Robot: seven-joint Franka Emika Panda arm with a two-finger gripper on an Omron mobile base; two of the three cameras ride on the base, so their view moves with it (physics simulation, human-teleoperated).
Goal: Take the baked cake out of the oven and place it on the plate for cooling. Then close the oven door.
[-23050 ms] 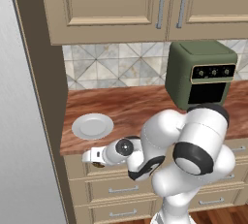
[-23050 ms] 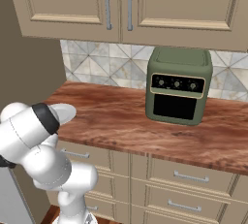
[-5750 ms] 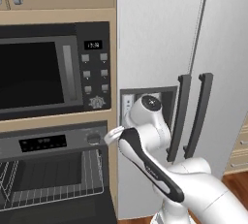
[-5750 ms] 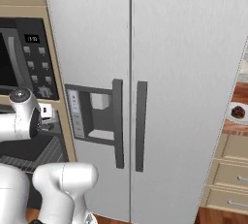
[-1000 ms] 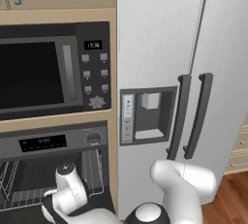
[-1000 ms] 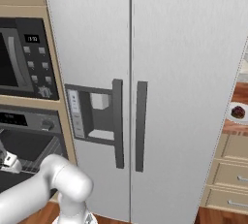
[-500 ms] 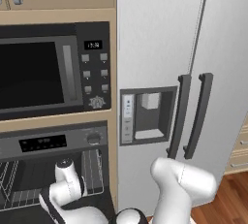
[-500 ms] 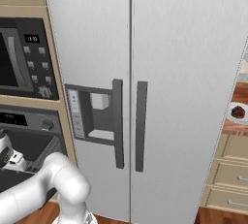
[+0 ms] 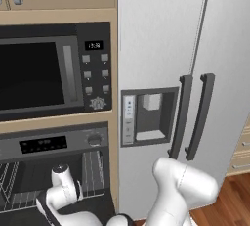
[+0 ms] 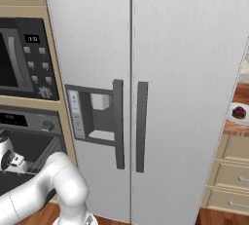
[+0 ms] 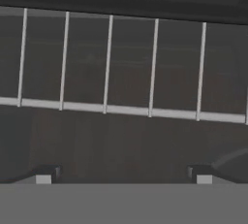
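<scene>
In the left base view, below the microwave [image 9: 49,71]: oven [image 9: 53,144] with grey control strip, cavity open, wire rack [image 9: 93,173] visible inside. White arm bent low in front of the oven cavity, hand reaching in toward the rack. Oven door [image 9: 29,217] dropped open, dark panel at the bottom edge below the oven. Fridge [image 9: 195,49] just right of the oven, with dispenser recess and two dark vertical handles.

In the right base view, left of the fridge: oven at the left edge, arm's hand in front of its opening. Well to the right of the oven, past the fridge, on a wooden counter: pale plate [image 10: 232,118] bearing the small dark reddish cake [image 10: 239,112].

In the hand view, looking into the oven: rack's pale wires across the upper half, dark surface beneath. Gripper [image 11: 121,173] with the two tips set far apart near the bottom corners, jaws fully spread, nothing between them.
</scene>
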